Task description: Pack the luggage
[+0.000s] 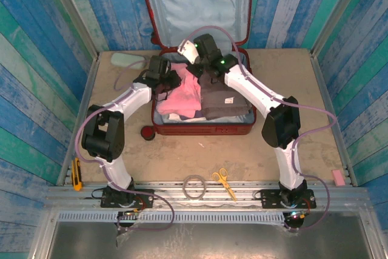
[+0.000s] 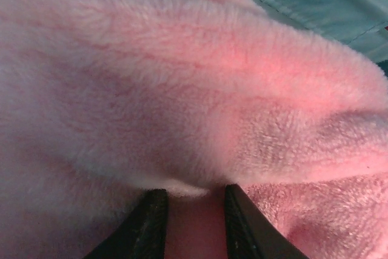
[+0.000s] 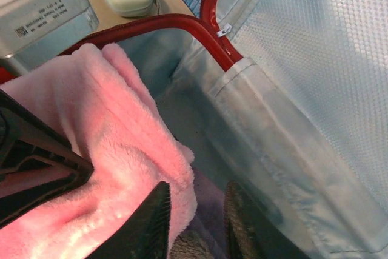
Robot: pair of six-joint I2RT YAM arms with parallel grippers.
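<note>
The top external view looks steeply down from above and behind the arm bases (image 1: 118, 197) at its bottom edge, far enough to take in the whole sandy tabletop (image 1: 182, 156) and the open glossy red hard-shell suitcase (image 1: 200, 129) at upper centre. The left wrist view sits pressed against a fluffy pink fleece garment (image 2: 182, 89), left gripper fingers (image 2: 148, 225) at bottom centre. The right wrist view looks close past right gripper fingers (image 3: 148, 222) toward the suitcase rim (image 3: 182, 25); all three share the fleece (image 1: 182, 98) (image 3: 121, 125)

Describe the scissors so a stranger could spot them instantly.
Start at the open red suitcase in the middle of the table, then come to the near edge. The scissors lie there, just right of a grey tape ring; their yellow loop handles set them apart.
</note>
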